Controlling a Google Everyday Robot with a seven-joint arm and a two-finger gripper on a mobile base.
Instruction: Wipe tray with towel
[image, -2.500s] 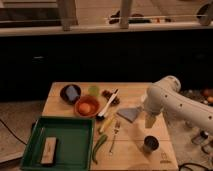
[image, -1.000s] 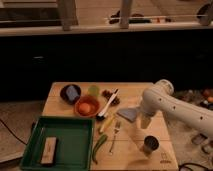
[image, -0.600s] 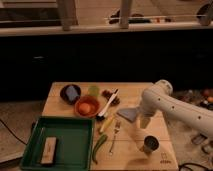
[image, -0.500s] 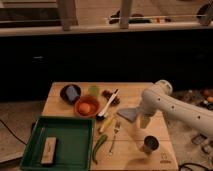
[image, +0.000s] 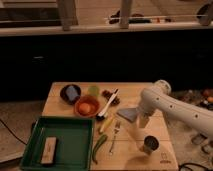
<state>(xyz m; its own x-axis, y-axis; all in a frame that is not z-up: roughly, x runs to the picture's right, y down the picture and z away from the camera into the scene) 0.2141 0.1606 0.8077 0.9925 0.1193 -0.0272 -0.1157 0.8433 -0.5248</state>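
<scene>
1. Sitting at the front left of the wooden table (image: 134, 92), the green tray (image: 70, 142) is lying flat. A tan wooden block (image: 48, 150) is lying inside it, near its left side.
2. A dark bowl (image: 70, 93) is sitting behind the tray, near the back of the table.
3. A small orange bowl (image: 87, 107) is sitting just behind the tray's back right corner. It is holding something round and orange.
4. A little green cup (image: 94, 90) is standing just behind the orange bowl.
5. A long green thing (image: 99, 146) is lying on the table just to the right of the tray.
6. A white utensil (image: 109, 103) is lying tilted next to the orange bowl. A fork (image: 115, 132) is lying in front of it, pointing toward the back.
7. The grey-blue towel (image: 129, 114) is lying flat on the table, right of the middle. It is well apart from the tray, with the fork between them.
8. The gripper (image: 144, 120) is hanging at the towel's right edge, at the end of a white arm (image: 172, 104) that is reaching in from the right. I cannot tell if the gripper is spread apart or pressed together, but it is not pinching the towel.
9. A dark cup (image: 149, 144) is standing in front of the gripper, near the front right of the table.
</scene>
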